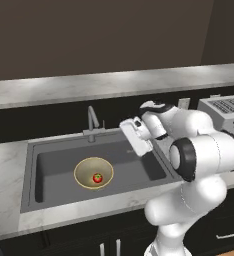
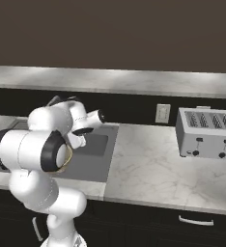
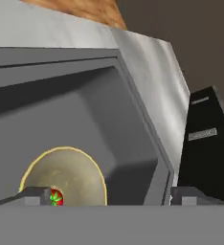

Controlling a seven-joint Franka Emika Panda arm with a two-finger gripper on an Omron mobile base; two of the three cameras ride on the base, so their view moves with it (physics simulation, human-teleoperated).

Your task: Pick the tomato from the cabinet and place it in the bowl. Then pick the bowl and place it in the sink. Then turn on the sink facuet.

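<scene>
Arm: the white arm rises at the front of the counter (image 1: 9, 165); its forearm reaches over the right part of the sink (image 1: 49, 165).
Gripper: the gripper (image 3: 104, 196) hangs above the basin; in the hand view its two dark finger tips stand far apart at the bottom edge, nothing between them, so the jaws are spread wide and hold nothing.
Bowl: the bowl (image 1: 93, 173) sits upright on the sink floor, left of centre, clear of the walls; the hand view shows it (image 3: 73, 174) just beyond the left finger tip.
Tomato: the tomato (image 1: 97, 178) lies inside the bowl, a little right of its middle; in the hand view it (image 3: 56, 197) peeks out beside the left finger tip.
Faucet: the sink facuet (image 1: 92, 120) stands on the rear rim behind the bowl, well apart from the gripper.
Toaster: a silver toaster (image 2: 207, 132) rests on the counter to the right of the sink.
Outlet: a wall outlet (image 2: 162, 113) sits on the dark backsplash left of the toaster.
</scene>
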